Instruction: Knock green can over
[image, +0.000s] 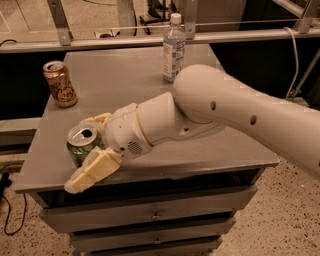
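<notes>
The green can (81, 144) stands upright near the front left corner of the grey table (115, 75), its silver top open to view. My gripper (86, 152) is open with one cream finger (95, 170) in front of the can and the other (96, 120) behind it, so the can sits between them. The near finger covers most of the can's lower side. I cannot tell whether the fingers touch the can.
An orange-brown can (60, 84) stands at the table's left edge, further back. A clear plastic bottle (173, 48) with a white cap stands at the back middle. Drawers are below the table top. A metal rail runs behind the table.
</notes>
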